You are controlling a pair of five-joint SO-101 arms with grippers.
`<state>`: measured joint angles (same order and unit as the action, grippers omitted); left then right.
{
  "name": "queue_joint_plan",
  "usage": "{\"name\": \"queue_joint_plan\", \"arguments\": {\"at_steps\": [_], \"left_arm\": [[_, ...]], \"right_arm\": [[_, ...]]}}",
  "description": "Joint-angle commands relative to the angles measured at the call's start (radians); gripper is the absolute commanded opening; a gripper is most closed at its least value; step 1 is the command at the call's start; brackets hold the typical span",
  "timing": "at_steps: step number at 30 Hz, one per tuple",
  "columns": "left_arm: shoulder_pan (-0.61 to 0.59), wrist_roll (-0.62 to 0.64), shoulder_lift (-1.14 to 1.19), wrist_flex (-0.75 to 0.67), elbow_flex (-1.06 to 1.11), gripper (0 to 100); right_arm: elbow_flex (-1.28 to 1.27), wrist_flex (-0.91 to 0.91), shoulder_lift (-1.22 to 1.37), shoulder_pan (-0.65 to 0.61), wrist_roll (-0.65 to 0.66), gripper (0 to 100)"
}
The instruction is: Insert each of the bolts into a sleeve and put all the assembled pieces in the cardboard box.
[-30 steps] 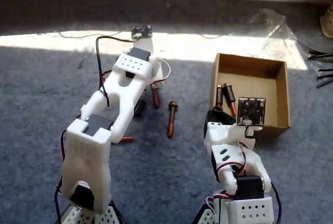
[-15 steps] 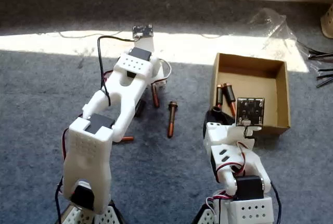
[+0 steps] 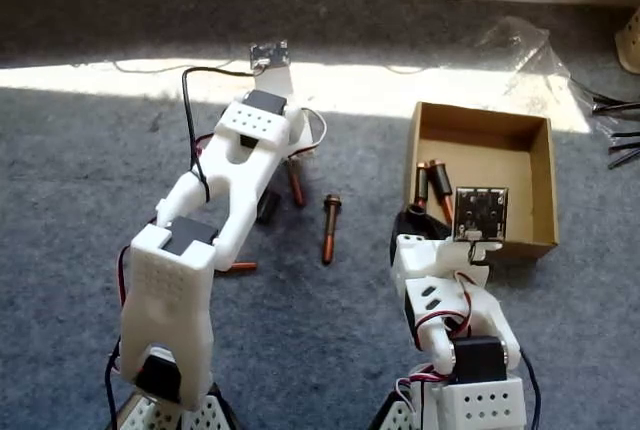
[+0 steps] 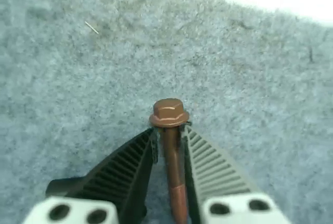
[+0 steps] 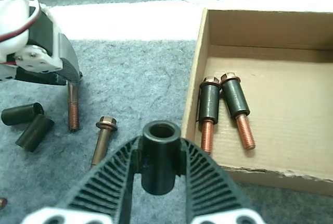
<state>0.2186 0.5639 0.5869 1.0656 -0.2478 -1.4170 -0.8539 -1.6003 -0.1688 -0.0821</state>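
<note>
A grey carpet [image 3: 90,180] lies under everything. On it, at the right, stands the open cardboard box [image 3: 482,122]. The left arm [image 3: 235,185] stretches out over the carpet well to the left of the box, and the right arm [image 3: 450,290] sits just in front of the box's near wall.

The left gripper [image 4: 169,133] has its ribbed fingers pinching a copper bolt [image 4: 168,113] by the shank, just behind the hex head. The high view gives little more of this than a copper stub below the white wrist. The right gripper [image 5: 160,148] has its fingers clamped on a black sleeve [image 5: 160,159] held upright, bore open at the top, above the carpet beside the box's left wall. The high view hides that sleeve under the arm.

The right wrist view adds two loose sleeves [image 5: 21,113] [image 5: 34,132] lying side by side on the carpet near the left gripper, whose bolt points threaded end down.

Two assembled pieces [image 5: 210,104] [image 5: 235,99] lie side by side in the box against its left wall. A loose bolt [image 3: 329,228] lies on the carpet between the arms. Another bolt [image 3: 241,267] pokes out from beneath the left arm — its head end is hidden.
</note>
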Motion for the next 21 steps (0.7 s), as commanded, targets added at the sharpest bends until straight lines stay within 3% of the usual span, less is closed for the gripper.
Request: {"name": "queue_joint_plan", "arguments": {"at_steps": [1, 21], "left_arm": [[-0.013, 0.003, -0.008, -0.035, -0.041, 5], [-0.01, 0.006, 0.062, -0.048, -0.05, 7]], "right_arm": [[0.01, 0.024, -0.012, -0.008, 0.012, 0.5], [0.012, 0.024, -0.012, -0.005, 0.014, 0.5]]}}
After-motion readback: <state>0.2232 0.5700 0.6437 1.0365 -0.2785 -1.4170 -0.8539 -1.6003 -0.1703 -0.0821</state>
